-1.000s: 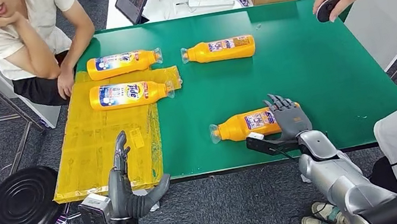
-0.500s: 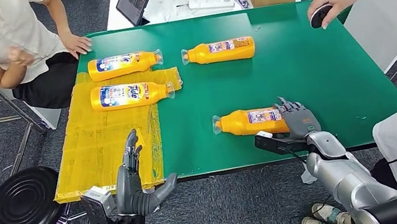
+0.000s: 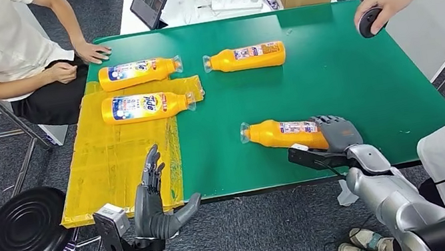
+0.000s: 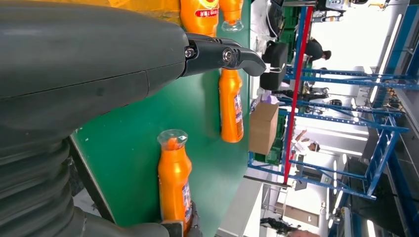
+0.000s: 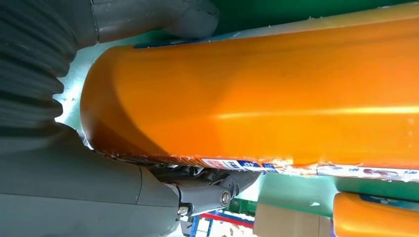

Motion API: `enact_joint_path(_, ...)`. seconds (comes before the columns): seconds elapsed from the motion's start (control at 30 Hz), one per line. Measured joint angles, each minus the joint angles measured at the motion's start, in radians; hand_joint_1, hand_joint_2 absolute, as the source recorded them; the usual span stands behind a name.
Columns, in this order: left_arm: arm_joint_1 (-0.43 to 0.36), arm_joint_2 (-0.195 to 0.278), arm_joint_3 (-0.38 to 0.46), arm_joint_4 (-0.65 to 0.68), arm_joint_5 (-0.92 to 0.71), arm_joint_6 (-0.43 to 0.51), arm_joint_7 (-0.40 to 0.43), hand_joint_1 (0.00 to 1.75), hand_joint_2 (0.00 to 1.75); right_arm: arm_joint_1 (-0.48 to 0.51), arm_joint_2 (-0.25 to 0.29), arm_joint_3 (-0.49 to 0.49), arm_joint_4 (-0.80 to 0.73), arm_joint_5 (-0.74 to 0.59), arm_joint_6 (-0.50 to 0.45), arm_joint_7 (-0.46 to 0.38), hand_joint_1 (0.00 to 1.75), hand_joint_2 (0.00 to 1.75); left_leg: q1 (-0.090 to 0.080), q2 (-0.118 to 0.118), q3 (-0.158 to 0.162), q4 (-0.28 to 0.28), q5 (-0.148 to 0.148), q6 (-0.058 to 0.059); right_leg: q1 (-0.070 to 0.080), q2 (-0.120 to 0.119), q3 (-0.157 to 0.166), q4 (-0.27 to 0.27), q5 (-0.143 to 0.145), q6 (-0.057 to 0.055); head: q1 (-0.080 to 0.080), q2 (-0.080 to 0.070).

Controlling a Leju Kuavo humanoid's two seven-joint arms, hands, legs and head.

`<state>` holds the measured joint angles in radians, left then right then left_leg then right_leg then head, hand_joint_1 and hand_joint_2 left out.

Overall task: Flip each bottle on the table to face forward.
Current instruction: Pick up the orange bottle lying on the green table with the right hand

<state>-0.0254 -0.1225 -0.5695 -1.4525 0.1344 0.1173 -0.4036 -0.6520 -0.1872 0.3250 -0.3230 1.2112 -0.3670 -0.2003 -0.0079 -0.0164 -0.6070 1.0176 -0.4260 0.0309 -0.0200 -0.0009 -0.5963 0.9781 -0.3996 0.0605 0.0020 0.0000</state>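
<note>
In the head view, the near bottle (image 3: 285,134) is gripped at its base by the right hand (image 3: 337,134) on the green table (image 3: 360,76); the left hand (image 3: 155,203) is held spread and empty. In the right wrist view, thumb and fingers (image 5: 212,190) are clamped around the bottle.

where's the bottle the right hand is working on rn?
Head view: the bottle lies near the green table's front edge, right of centre, its base gripped by the right hand.
</note>
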Motion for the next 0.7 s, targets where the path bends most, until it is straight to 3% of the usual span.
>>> enact_joint_path(0.13,0.001,-0.001,0.000,0.003,-0.013,0.017,-0.013,0.00,1.75,0.008,0.000,-0.021,0.002,-0.078,0.010,-0.065,1.75,1.75,0.000,0.000,0.001,0.000,0.000,0.000,0.000,0.000,0.001,0.000,0.000,0.000,0.000,0.000)
enact_joint_path(0.27,0.010,-0.003,0.002,0.001,-0.018,0.029,-0.033,0.00,1.75,0.034,0.009,-0.107,0.000,-0.251,0.022,-0.209,1.75,1.75,0.000,0.001,0.002,0.000,-0.001,0.000,0.000,0.000,0.003,0.000,0.000,0.000,0.000,0.000)
enact_joint_path(0.47,0.017,-0.008,0.004,0.029,0.054,-0.020,0.034,0.00,1.75,0.095,0.031,-0.245,-0.027,-0.421,0.044,-0.411,1.75,1.75,0.001,0.003,0.004,0.000,-0.003,0.000,0.001,0.001,0.003,0.000,0.000,0.000,0.000,0.000)
enact_joint_path(0.7,-0.026,-0.033,0.012,0.140,0.149,-0.093,0.068,0.00,1.75,0.134,0.066,-0.316,-0.082,-0.494,0.095,-0.480,1.75,1.75,0.001,0.007,0.004,0.000,-0.003,0.000,0.001,0.003,0.003,0.000,0.000,-0.001,0.000,0.000)
